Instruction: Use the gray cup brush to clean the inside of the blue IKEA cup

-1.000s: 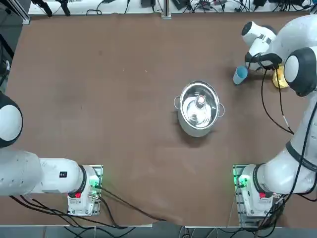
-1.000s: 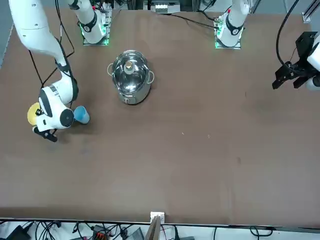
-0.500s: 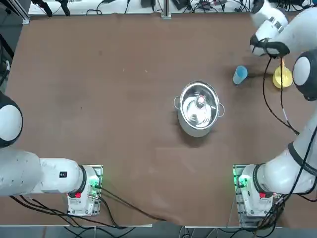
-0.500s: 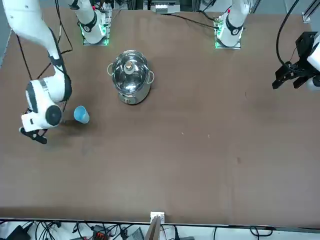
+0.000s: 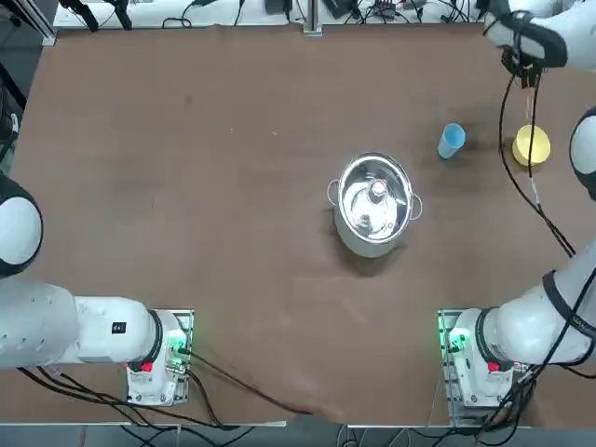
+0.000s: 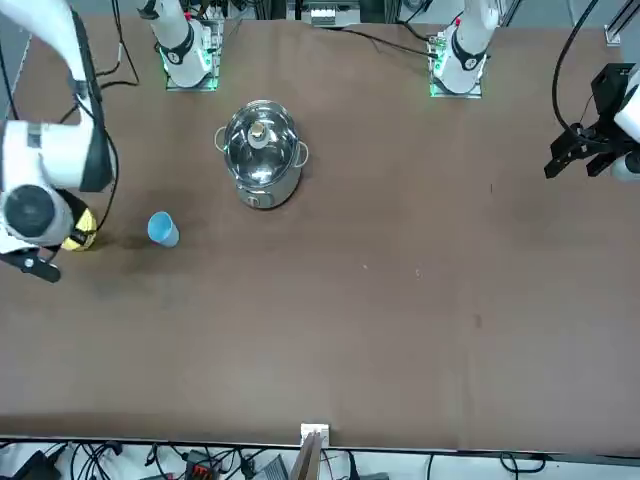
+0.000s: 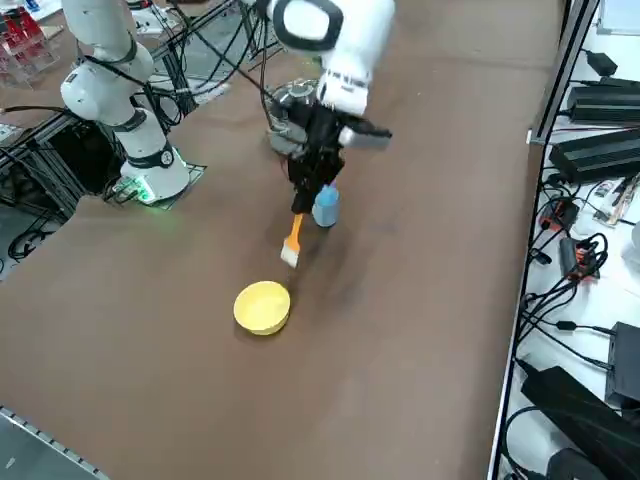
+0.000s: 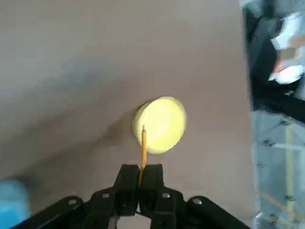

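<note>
- Gripper on the right arm point(image 7: 300, 208), black, jaws closed on the brush, held above the table.
- One slim brush with orange handle and pale bristles point(image 7: 293, 243), bristles pointing down; over the last second the arm has swung farther to the robot's right, away from the cup. The brush likely must come back over the cup's mouth before scrubbing.
- One light-blue plastic cup point(image 5: 452, 140), standing on the table, unmoved.
- One round yellow bowl point(image 5: 532, 145), near the cup; the arm no longer covers it from overhead.
- One steel pot with glass lid point(image 5: 375, 200), toward the table's middle.
</note>
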Robot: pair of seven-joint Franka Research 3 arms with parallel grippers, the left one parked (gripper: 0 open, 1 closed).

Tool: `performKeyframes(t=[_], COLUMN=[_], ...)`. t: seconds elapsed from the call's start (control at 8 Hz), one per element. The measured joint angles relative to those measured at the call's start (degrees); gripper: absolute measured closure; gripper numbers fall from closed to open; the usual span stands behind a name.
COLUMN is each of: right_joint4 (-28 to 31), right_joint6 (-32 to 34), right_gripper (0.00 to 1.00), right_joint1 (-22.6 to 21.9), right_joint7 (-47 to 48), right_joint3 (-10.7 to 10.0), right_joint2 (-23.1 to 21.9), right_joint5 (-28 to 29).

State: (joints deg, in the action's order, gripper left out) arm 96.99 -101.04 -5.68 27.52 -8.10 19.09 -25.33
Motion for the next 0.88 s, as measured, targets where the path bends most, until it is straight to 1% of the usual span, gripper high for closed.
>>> performKeyframes(t=[0.25, 0.38, 0.5, 0.62, 0.88], right_joint4=[-2.74, -2.78, -2.24, -0.40, 5.67], right_joint6=[4.09, 4.64, 4.80, 3.61, -1.72], right_gripper=[0.95, 0.95, 0.95, 0.95, 0.95], right_joint1=[-1.74, -2.50, -2.99, -3.66, -5.33], right_joint7=[-0.92, -0.92, -1.04, -1.18, -1.18], right_joint3=[0.98, 1.18, 1.34, 1.45, 1.61], right_joint2=[-1.35, -2.12, -2.61, -3.14, -4.22], right_joint5=[11.58, 17.51, 21.63, 23.31, 23.74])
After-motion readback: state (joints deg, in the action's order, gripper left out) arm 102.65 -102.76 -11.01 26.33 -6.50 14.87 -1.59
